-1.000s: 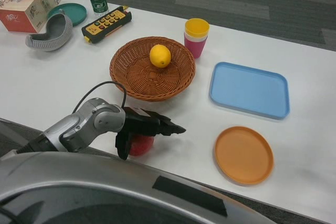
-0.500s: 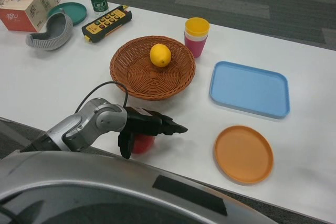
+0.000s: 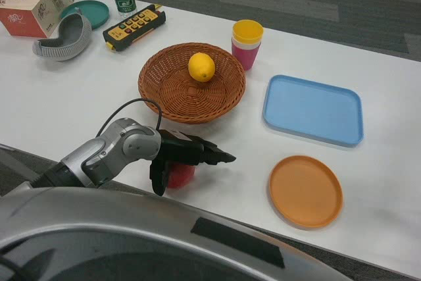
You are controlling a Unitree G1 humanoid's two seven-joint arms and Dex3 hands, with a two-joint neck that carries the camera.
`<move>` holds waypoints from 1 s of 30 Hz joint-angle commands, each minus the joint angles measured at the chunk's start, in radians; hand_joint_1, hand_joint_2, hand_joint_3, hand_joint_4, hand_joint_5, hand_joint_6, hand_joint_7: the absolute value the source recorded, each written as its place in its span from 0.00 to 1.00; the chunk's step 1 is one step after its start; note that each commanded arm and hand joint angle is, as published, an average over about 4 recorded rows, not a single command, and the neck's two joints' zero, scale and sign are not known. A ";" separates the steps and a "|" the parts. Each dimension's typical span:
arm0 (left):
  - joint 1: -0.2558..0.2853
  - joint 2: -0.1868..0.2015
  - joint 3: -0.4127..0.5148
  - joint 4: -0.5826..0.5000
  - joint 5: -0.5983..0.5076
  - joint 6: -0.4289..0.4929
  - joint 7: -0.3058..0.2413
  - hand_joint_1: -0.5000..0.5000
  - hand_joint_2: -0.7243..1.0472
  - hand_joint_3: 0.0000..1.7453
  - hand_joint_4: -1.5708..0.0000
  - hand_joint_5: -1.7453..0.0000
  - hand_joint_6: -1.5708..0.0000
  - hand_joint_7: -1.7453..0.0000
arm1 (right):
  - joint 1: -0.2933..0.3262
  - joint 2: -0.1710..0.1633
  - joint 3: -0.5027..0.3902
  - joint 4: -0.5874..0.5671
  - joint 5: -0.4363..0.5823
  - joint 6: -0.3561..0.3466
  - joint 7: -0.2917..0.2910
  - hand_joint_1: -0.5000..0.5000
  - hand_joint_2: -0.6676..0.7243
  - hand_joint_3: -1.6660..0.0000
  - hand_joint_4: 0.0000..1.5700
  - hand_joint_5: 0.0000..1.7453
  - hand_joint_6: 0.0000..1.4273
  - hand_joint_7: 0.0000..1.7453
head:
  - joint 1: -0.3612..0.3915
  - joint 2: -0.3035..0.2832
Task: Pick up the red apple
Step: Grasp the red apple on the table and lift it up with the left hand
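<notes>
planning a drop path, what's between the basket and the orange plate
Only bare white table between basket and orange plate, seen in the head view.

The left arm [image 3: 105, 156] reaches in from the lower left, forearm lying low over the table. The left hand [image 3: 184, 157] is open over the apple [image 3: 179, 174], thumb down its near side, fingers [image 3: 217, 156] stretched forward over it.

Bright, even overhead light, soft shadows on the white table [image 3: 59, 103], sharp focus throughout.
</notes>
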 commanded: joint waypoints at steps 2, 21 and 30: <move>-0.003 -0.010 -0.001 0.029 0.009 -0.007 -0.002 1.00 0.90 0.00 1.00 1.00 1.00 0.94 | 0.013 -0.022 -0.007 -0.004 0.008 -0.005 -0.001 0.08 1.00 1.00 0.00 0.00 0.00 0.00 | -0.001 0.001; -0.016 -0.067 0.027 0.067 0.117 -0.067 -0.003 1.00 0.90 0.00 0.61 0.00 0.57 0.04 | 0.017 -0.022 -0.010 -0.018 0.008 -0.005 -0.001 0.08 1.00 1.00 0.00 0.00 0.00 0.00 | -0.003 0.003; -0.026 -0.144 0.093 0.107 0.126 -0.116 -0.001 1.00 0.85 0.00 0.36 0.00 0.45 0.04 | 0.028 -0.024 -0.015 -0.032 0.009 -0.006 0.001 0.08 1.00 1.00 0.00 0.00 0.00 0.00 | -0.002 0.007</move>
